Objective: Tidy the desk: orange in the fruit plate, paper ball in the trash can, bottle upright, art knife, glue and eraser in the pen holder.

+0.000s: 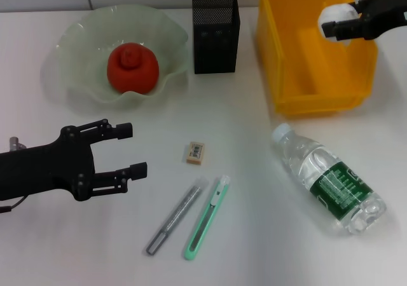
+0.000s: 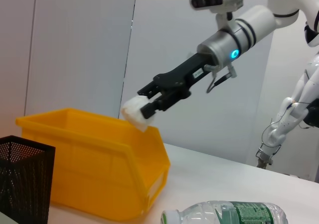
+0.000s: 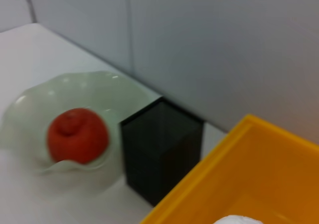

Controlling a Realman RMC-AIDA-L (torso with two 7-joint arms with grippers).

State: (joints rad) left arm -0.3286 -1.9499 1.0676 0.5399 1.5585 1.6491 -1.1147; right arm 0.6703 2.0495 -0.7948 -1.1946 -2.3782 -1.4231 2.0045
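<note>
Head view: right gripper (image 1: 332, 20) clamped on white paper ball (image 1: 338, 17), held above far right part of yellow bin (image 1: 299, 86). Left gripper (image 1: 130, 149) spread wide, empty, near left over surface (image 1: 254, 235). Orange (image 1: 132, 68) in fruit plate (image 1: 70, 57), far left. Black mesh pen holder (image 1: 215, 33) between plate and bin. Eraser (image 1: 195, 152), grey glue stick (image 1: 173, 218), green art knife (image 1: 207, 218) lie mid-surface. Bottle (image 1: 327, 178) on its side, right.

Left wrist view: paper ball (image 2: 135, 112) above bin rim (image 2: 99, 134).

Right wrist view: paper ball edge (image 3: 238, 220) over bin.

Yellow bin (image 1: 356, 82), black mesh holder (image 1: 215, 35), red-orange fruit (image 1: 132, 68)
</note>
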